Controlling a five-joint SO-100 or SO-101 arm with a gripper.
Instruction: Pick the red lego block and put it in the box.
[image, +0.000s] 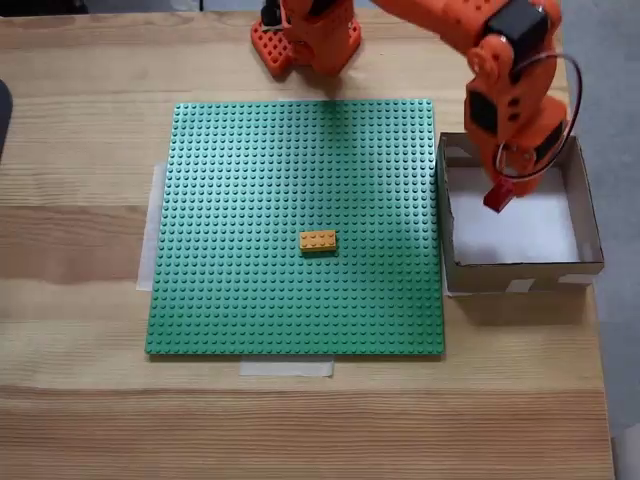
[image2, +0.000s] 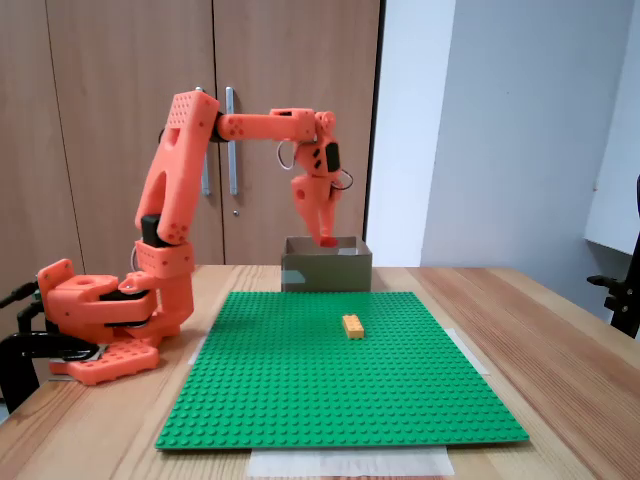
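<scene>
Pale tape (image2: 350, 462) at the near edge of the green baseplate (image2: 330, 400) sits closest to the camera in a fixed view, holding the plate down on the wooden table (image: 80, 420). On the plate, near its middle, lies a yellow-orange brick (image: 318, 241), long axis running left to right in a fixed view from above; it is not the piece wanted and sits well apart from the arm's working end. Just beside the plate's right edge in that view stands the box (image: 590, 215), shallow, brown-walled with a white bottom. The orange arm reaches out from its base (image2: 100, 320) so that the hand (image: 497, 199) hangs over the box's opening, pointing down, its fingers closed on the red lego block (image: 496, 201), which shows as a small red tip at the end of the hand. In a fixed view from the front the block (image2: 327, 240) sits just above the box rim (image2: 325, 243), not yet resting on the bottom. The relation that matters is vertical: the block is directly above the white floor, inside the walls' outline, so by my reading a release would drop it in. The block's long axis runs diagonally in the view from above.
</scene>
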